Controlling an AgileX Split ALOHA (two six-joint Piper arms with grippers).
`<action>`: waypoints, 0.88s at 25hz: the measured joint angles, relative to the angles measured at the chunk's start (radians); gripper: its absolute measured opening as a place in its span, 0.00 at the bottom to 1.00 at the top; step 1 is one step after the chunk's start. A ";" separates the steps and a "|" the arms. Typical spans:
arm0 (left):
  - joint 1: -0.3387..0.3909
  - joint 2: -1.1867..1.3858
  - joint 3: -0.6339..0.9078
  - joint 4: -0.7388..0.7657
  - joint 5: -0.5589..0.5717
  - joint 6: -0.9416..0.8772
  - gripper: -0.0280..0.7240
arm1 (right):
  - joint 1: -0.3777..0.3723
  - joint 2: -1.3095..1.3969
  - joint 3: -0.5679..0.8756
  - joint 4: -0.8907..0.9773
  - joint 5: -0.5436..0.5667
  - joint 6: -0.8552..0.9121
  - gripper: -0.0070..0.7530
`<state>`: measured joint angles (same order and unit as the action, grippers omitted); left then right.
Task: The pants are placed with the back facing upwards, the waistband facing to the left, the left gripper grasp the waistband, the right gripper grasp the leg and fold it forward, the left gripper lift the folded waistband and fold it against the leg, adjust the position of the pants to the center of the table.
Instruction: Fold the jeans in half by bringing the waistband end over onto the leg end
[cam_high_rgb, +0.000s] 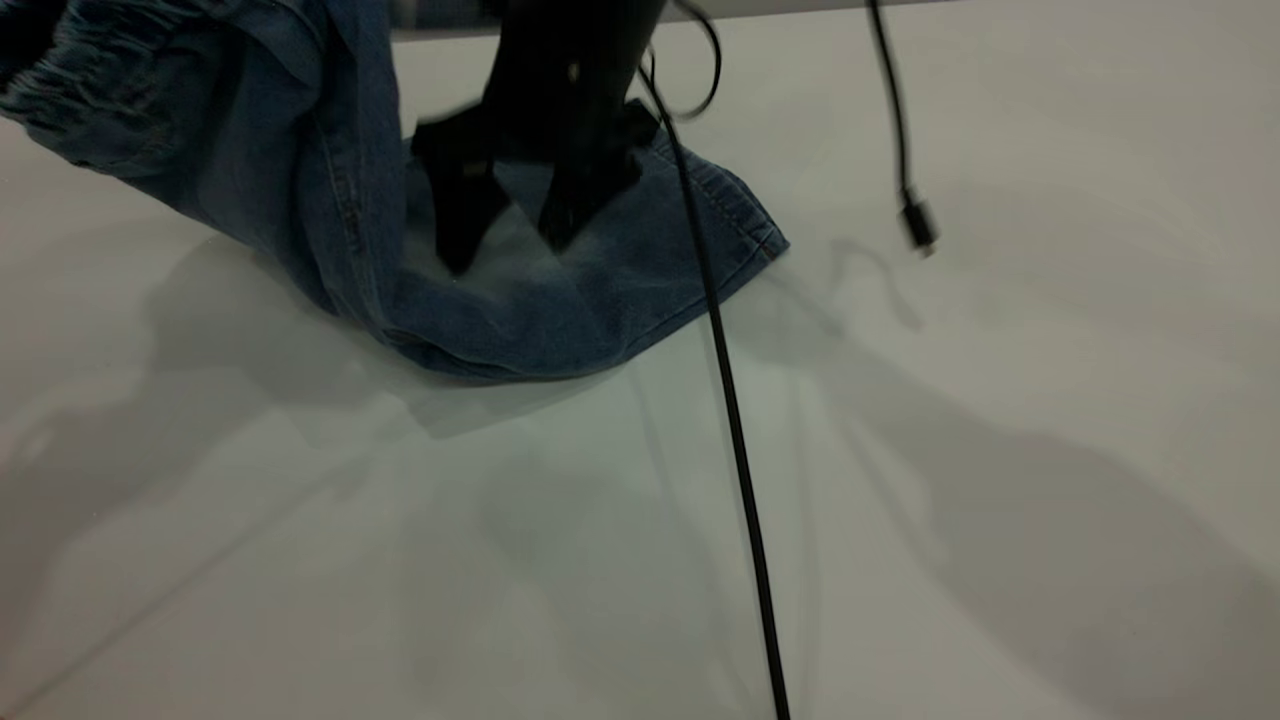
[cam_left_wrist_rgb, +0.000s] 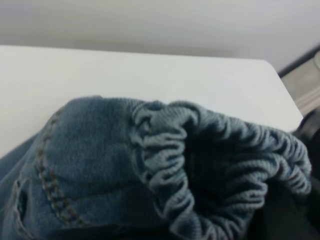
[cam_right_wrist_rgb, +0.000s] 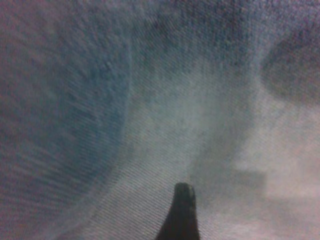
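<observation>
The waistband (cam_high_rgb: 95, 75) is hanging lifted at the bench's (cam_high_rgb: 1000, 450) far left corner; the left gripper is holding it, its fingers closed on the waistband. The pants (cam_high_rgb: 320, 190) are draping down toward the far edge, where the right gripper (cam_high_rgb: 505, 245) is pressing spread, empty fingers (cam_high_rgb: 460, 215) onto the leg (cam_high_rgb: 620, 270).

high exterior view down on the table (cam_high_rgb: 1000, 450); both wrist views against pants (cam_high_rgb: 300, 180)
</observation>
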<state>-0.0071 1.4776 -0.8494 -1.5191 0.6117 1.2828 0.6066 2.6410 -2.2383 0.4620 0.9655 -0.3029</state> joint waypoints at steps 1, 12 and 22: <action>-0.006 0.005 0.000 -0.002 0.000 0.000 0.16 | -0.008 -0.012 -0.011 -0.003 0.001 0.000 0.76; -0.094 0.107 -0.029 -0.008 -0.012 0.019 0.16 | -0.085 -0.113 -0.210 -0.198 0.083 0.091 0.69; -0.126 0.298 -0.182 -0.007 -0.010 0.026 0.16 | -0.162 -0.120 -0.424 -0.365 0.207 0.147 0.69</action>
<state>-0.1327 1.7758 -1.0317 -1.5265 0.6015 1.3090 0.4447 2.5207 -2.6624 0.0971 1.1727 -0.1560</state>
